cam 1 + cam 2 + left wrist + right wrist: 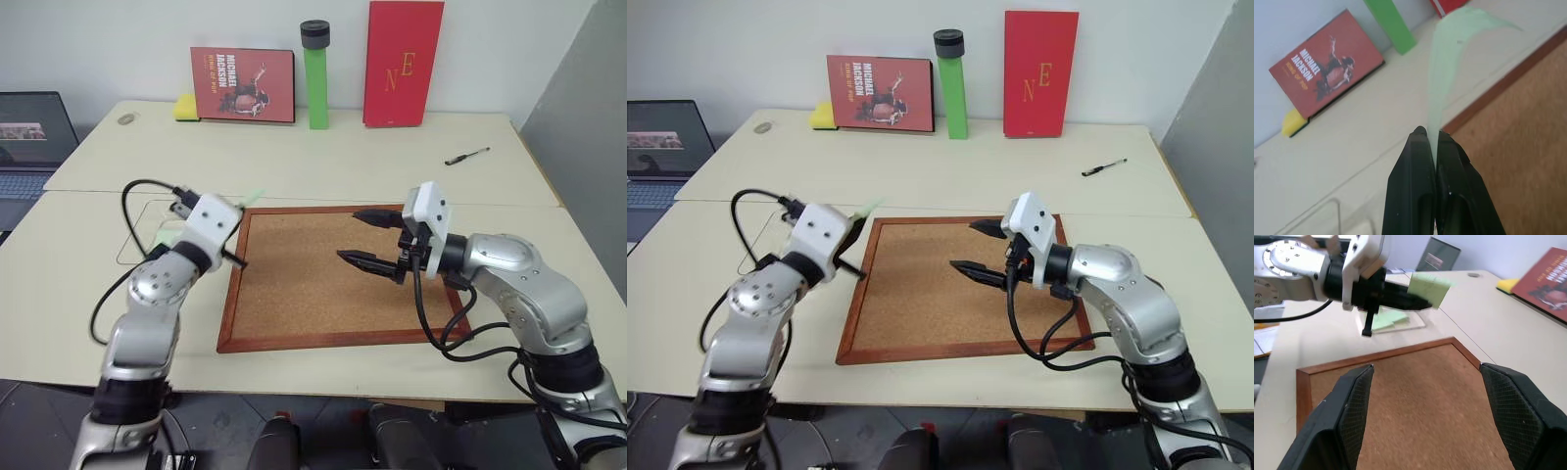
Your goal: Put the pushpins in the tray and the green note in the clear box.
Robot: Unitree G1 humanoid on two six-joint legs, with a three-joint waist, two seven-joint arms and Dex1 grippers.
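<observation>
Left gripper level, pointing far, fingers pinched on the green note, held above the table at the corkboard's far-left corner. Right gripper level over the corkboard, pointing left, fingers spread, empty. Clear box left of the corkboard, mostly hidden behind the left arm, green paper inside.

A thin, pale green square paper note is being held aloft, curling, at upper centre; a clear plastic box is lying below it.
</observation>
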